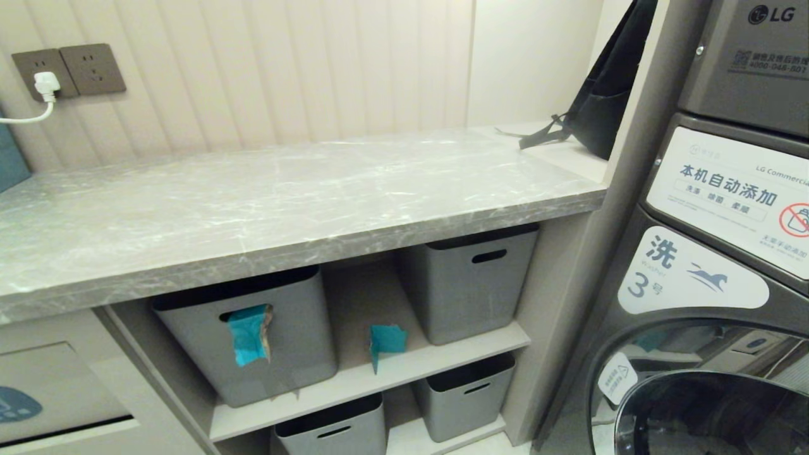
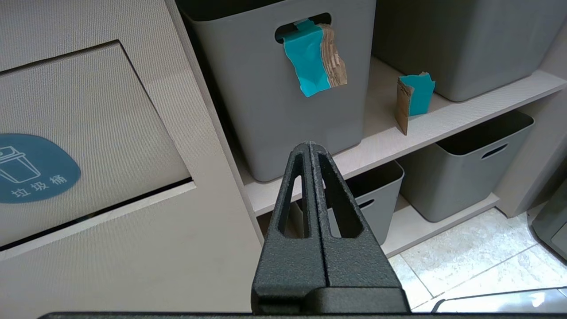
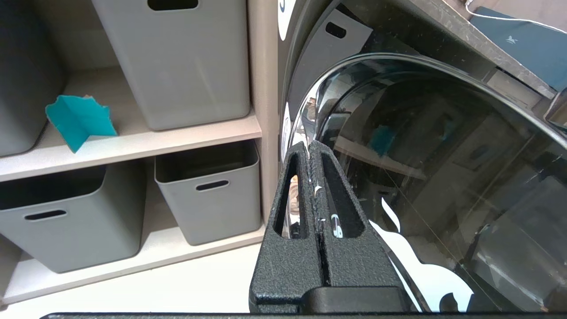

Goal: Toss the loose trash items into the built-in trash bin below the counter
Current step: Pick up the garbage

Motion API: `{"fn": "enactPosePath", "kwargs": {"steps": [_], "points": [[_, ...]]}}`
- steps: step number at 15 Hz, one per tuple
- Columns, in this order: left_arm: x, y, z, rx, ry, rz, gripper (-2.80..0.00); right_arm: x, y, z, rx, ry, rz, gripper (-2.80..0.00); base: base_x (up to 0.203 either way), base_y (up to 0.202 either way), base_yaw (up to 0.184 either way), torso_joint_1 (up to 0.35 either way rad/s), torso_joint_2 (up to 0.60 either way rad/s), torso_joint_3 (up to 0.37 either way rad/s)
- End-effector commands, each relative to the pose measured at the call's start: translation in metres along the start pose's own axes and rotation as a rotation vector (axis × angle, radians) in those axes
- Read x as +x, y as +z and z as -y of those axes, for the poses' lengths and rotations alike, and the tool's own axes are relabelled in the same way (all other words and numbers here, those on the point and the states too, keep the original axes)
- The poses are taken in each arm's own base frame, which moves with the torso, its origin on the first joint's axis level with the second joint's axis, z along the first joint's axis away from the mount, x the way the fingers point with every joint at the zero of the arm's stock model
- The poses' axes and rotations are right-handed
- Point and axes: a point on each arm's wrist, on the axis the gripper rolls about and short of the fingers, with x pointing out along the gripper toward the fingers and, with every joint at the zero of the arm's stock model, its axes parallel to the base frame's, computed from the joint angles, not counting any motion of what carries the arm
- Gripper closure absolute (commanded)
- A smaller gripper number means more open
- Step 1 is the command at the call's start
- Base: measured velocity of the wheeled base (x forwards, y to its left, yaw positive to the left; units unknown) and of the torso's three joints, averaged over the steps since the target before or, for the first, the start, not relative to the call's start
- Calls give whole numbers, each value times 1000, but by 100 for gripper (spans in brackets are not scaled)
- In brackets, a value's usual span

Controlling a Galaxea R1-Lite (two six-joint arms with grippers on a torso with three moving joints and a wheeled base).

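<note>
Two scraps of teal-faced torn cardboard are the trash in sight. One teal piece [image 2: 313,60] hangs out of the slot handle of the upper-left grey storage box [image 2: 274,88], its brown corrugated back showing along one edge. The other folded scrap [image 2: 414,99] stands on the upper shelf [image 2: 398,133] in the gap between the two upper boxes, at about 3 o'clock from the first in the head view.

Both look light and fairly stiff, with ragged, thin edges. They should neither slip nor crush easily, though a pinch may bend them. The hanging piece seems best taken at its free lower end and drawn outward, since its top is caught in the slot. The standing scrap offers its upright fold as the place to pinch.

The built-in trash bin [image 2: 88,133], a beige flap with a blue sticker, sits at 9 o'clock from the box, under the counter [image 1: 284,202].

The left gripper [image 2: 311,148] is clenched on nothing, aimed near the box's base. The right gripper [image 3: 310,148] is likewise closed and empty, facing the washing machine [image 3: 421,177].
</note>
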Motion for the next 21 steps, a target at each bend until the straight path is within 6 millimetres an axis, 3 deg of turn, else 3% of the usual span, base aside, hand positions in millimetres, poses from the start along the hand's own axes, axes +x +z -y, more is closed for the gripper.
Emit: {"fn": "enactPosePath", "kwargs": {"steps": [1,10,21], "points": [[0,0,0,1,0,4,0,0,0,0,-3,1,2,0,0,0,0,0,0,0],[0,0,0,-1,1,1,0,0,0,0,-2,1,2,0,-180,0,1,4,1,3],[0,-1,0,-48,6,-2,0,0,0,0,4,-1,2,0,-6,0,0,-1,-1,0]]}}
